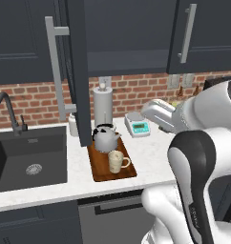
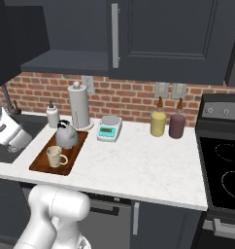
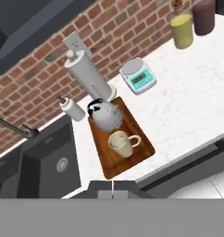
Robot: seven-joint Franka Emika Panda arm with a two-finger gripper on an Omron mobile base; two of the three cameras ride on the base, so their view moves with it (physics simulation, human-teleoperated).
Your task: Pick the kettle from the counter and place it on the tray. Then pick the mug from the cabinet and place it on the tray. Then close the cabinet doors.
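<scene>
Landmark = tray (image 1: 99,174), on counter (image 1: 151,162) just right of the sink (image 1: 22,162). L to R: open cabinet door (image 1: 78,71) swung out over tray's back-left corner, still needs shutting. Kettle (image 1: 105,138) on tray's far end, mug (image 1: 116,161) on near end w/ handle to the right, so both placements look done. Behind tray: paper-towel roll (image 1: 102,106); scale (image 1: 138,126) to its right. Gripper (image 3: 112,192) up in front of counter, well short of tray, fingers together, holding nothing.

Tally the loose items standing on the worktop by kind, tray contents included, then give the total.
Kettle: 1
Mug: 1
Tray: 1
Paper-towel roll: 1
Soap bottle: 1
Scale: 1
Canisters: 2, yellow and maroon
Total: 8
</scene>
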